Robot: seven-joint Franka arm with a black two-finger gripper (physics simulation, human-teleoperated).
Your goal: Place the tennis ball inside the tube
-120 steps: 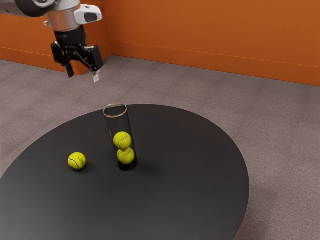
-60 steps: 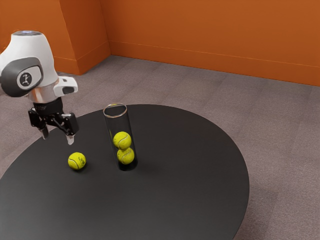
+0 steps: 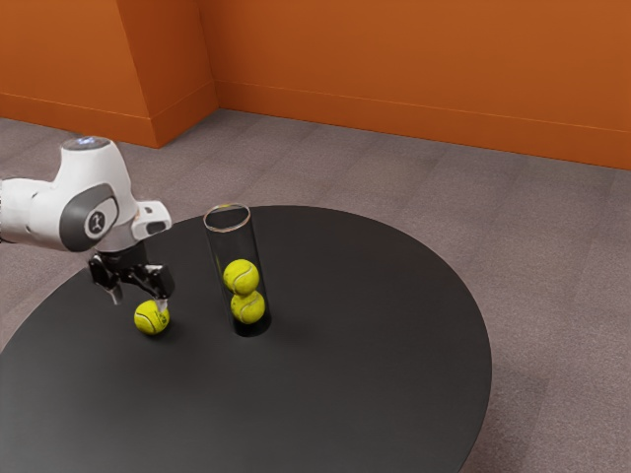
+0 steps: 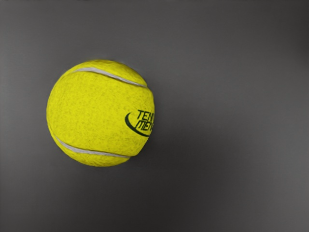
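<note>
Tennis ball (image 3: 152, 318), resting on the dark table (image 3: 375, 335) near the clear upright tube (image 3: 233, 246), which held two other balls (image 3: 242, 277). The black gripper (image 3: 139, 300) was just above it — fingers well parted, nothing grasped. The ball was judged light, springy and sturdy, its felt likely grippy, though its round form could roll if nudged. Best hold: opposite sides at the widest girth — centred, with moderate pressure.

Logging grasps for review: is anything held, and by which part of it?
Nothing is held: the gripper is open at the loose tennis ball on the table.
</note>
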